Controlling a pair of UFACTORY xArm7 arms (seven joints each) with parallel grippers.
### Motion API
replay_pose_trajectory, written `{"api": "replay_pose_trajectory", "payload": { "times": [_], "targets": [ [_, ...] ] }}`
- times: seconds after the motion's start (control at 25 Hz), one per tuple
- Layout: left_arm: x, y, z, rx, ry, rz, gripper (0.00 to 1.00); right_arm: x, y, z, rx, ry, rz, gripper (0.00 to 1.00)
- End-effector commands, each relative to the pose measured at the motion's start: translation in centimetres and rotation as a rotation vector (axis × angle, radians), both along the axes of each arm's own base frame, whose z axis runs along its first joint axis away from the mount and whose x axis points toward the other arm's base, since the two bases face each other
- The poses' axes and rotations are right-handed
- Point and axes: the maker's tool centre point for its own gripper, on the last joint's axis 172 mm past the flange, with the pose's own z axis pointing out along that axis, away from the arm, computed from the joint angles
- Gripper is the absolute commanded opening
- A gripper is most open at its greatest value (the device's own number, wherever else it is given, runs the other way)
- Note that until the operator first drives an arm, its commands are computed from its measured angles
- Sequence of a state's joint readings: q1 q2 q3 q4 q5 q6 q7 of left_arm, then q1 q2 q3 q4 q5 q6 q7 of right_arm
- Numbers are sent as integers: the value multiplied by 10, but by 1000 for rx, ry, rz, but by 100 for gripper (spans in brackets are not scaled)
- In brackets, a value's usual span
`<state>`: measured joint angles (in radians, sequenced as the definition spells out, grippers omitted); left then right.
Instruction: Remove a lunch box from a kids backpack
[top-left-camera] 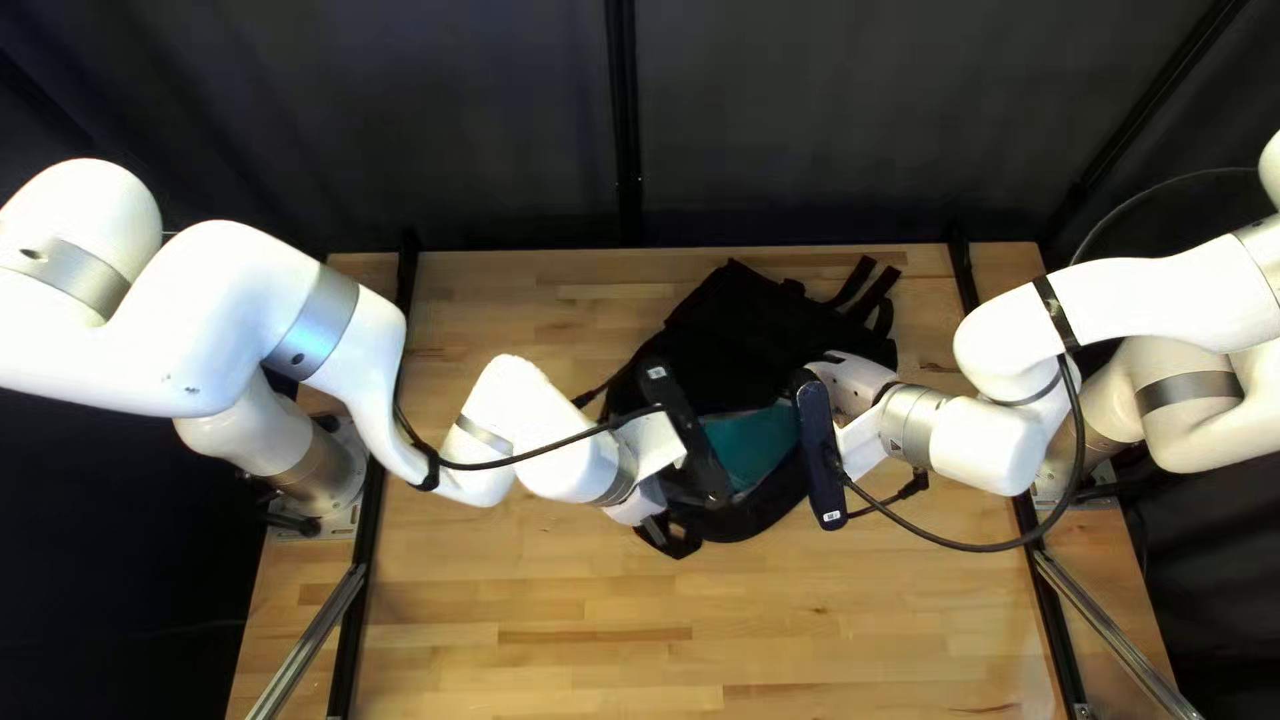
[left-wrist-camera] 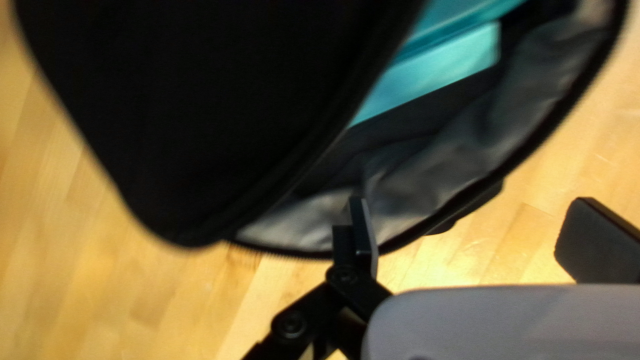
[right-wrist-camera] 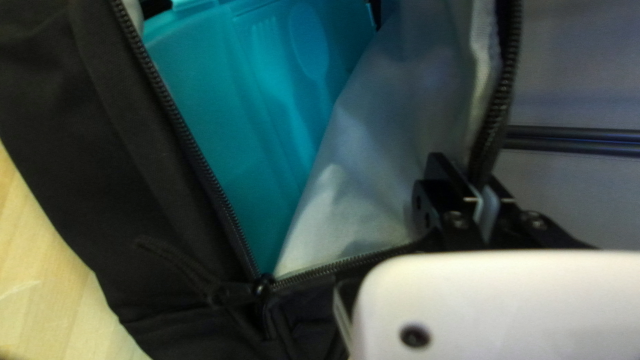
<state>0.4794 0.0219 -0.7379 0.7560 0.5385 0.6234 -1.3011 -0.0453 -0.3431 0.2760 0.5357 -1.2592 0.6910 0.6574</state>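
So from what I could see, this was the "get the bag open wide" step, with the actual pulling out yet to be done. The lunch box [right-wrist-camera: 227, 133] was sitting inside the black backpack [right-wrist-camera: 80, 133], which lay unzipped on the table [top-left-camera: 574, 640]. The right pincer [right-wrist-camera: 472, 179] was closed on the bag's zippered edge [right-wrist-camera: 500, 100], basically pinning that side of the mouth back. The left pincer [left-wrist-camera: 470, 220] was wide open, 1 finger over the grey lining [left-wrist-camera: 427, 173] and the other outside the bag, with the rim running between them. Nothing gripped there.

My guess is the next move called for 1 of 2 things: close the left on that rim so the mouth got pulled both ways, or lift it over and go in for the box. Either way I'd have wanted the right to hang on, because floppy cloth like that would probably fold over the box.

Funny how different the cams were. The top left view gave the whole layout, including the straps [top-left-camera: 867, 287] toward the far edge, but the box was just a teal patch and the fingertips were hard to make out. The right wrist view was where the fork shape [right-wrist-camera: 267, 50] and spoon shape [right-wrist-camera: 310, 40] on the box showed up, plus the zipper pull [right-wrist-camera: 233, 292]. Only the left wrist view made that straddled rim obvious.
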Motion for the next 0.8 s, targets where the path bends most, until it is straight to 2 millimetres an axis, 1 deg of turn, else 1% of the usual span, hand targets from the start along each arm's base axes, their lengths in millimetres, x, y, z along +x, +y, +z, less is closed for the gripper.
{"api": "replay_pose_trajectory", "payload": {
  "times": [0.04, 0.12, 0.24, 0.36, 0.48, 0.56, 0.68, 0.8],
  "targets": [
    [-12, -5, -10, -6, 5, 255, 100, 2, 3, 0, 1, -3, 0, 0],
    [-11, -5, -14, -25, 1, 364, 100, 2, 4, 1, 2, -6, 0, 0],
    [-6, -5, -16, -54, -3, 462, 100, 4, 4, 4, 1, -9, 2, 0],
    [0, 1, -8, -107, -23, 545, 100, 5, 4, 5, -1, -9, 5, 0],
    [2, 9, 1, -158, -55, 604, 100, 4, 5, 6, -4, -10, 7, 0],
    [2, 15, 2, -188, -78, 629, 100, 4, 5, 6, -5, -9, 8, 0],
    [2, 27, -5, -265, -134, 694, 100, 3, 5, 6, -7, -11, 9, 0],
    [6, 29, -13, -324, -177, 735, 100, 2, 4, 7, -10, -11, 9, 0]
  ]
}}
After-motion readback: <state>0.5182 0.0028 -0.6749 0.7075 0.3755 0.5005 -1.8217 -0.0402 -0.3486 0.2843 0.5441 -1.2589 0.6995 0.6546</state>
